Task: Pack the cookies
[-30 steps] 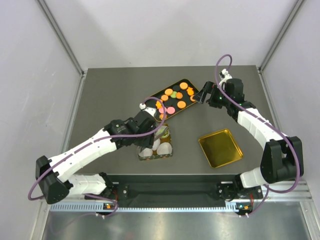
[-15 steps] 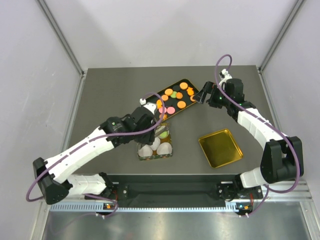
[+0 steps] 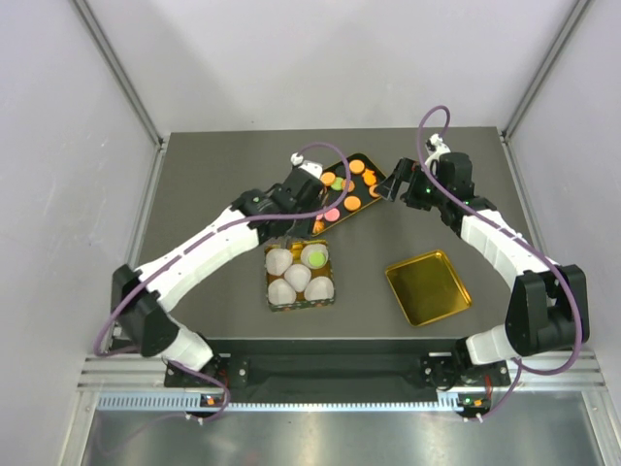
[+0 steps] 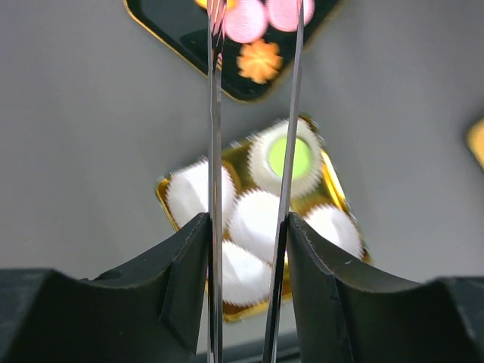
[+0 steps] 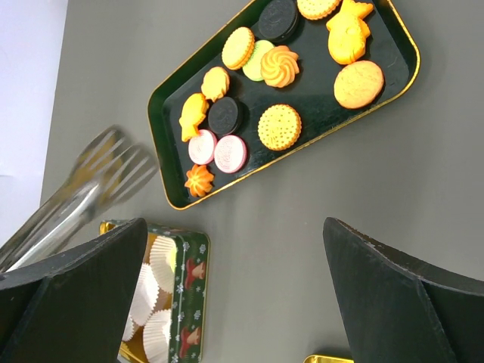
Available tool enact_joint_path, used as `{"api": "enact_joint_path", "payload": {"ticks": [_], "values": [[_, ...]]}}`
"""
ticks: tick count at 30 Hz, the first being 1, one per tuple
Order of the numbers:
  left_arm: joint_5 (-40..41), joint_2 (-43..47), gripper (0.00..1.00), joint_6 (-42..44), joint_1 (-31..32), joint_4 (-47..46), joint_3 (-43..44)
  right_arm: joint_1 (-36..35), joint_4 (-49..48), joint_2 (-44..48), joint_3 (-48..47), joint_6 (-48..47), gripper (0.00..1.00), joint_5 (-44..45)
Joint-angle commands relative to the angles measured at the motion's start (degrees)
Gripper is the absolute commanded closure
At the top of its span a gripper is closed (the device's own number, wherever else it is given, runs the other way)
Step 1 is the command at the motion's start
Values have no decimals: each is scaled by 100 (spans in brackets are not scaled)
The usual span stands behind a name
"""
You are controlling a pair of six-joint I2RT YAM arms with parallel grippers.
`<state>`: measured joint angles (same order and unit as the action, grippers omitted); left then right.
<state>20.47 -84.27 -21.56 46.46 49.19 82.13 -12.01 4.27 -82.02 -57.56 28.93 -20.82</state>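
Observation:
The cookies, mostly orange with some pink, black and green ones, lie on a black gold-rimmed tray. In the right wrist view the cookies fill the tray. One green cookie sits in a white paper cup inside the tin. My left gripper is shut on metal tongs, whose empty tips reach over the pink cookies at the tray's near corner. The right gripper hovers open and empty by the tray's right end.
The tin has a green Christmas-patterned side and holds several white paper cups. A gold lid lies right of the tin. Grey walls stand to the left, the right and behind the table.
My left arm has swung from over the tin toward the tray, carrying the tongs and uncovering the paper cups and the green cookie. The right arm has not moved.

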Motion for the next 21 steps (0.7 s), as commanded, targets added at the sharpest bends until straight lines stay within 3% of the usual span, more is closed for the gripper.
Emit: {"api": "enact_joint_path", "payload": {"ticks": [1, 12, 21], "values": [[151, -344, 52, 389, -233, -498, 365, -56, -102, 151, -326, -124, 0, 16], [168, -986, 52, 513, -576, -577, 647, -64, -67, 169, -335, -124, 0, -10], [-280, -1320, 51, 644, -910, -797, 725, -65, -49, 177, -352, -133, 0, -10]]}}
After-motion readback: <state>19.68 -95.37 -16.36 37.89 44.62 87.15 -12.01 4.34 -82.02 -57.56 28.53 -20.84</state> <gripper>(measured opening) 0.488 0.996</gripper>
